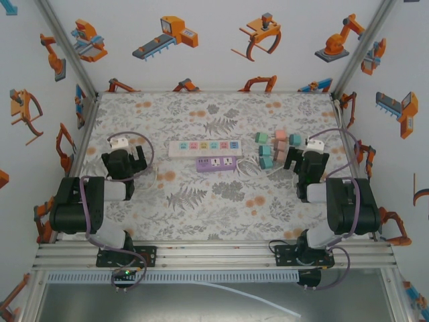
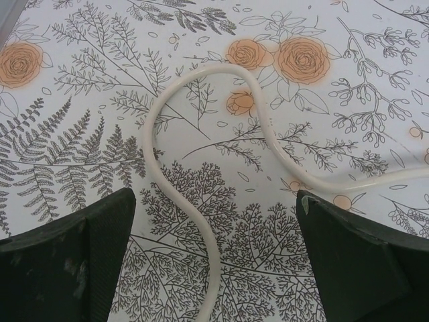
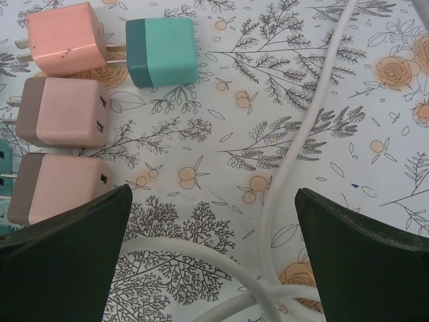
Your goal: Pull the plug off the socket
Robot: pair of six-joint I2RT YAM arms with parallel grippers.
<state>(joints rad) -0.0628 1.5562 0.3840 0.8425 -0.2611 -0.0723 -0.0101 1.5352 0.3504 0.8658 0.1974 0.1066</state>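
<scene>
Left end effector (image 2: 214,201) and right end effector (image 3: 213,194) both stand apart. The white socket (image 1: 175,149), mid-table, seems to carry pastel plugs (image 1: 204,145). Purple power strip at its 6 o'clock, loose chargers (image 1: 273,146) at 3.

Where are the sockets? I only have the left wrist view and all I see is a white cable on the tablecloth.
Observer: Two power strips lie mid-table in the top view: a white strip and, nearer the arms, a shorter purple strip.
Operator: Which way from my gripper?
Observer: Both lie to the right of the left gripper, roughly level with it.
Operator: Any loose plugs around?
Observer: Yes, a cluster of pink and teal chargers lies right of the strips, just left of the open right gripper. Whether a plug sits in either strip I cannot tell.
</scene>
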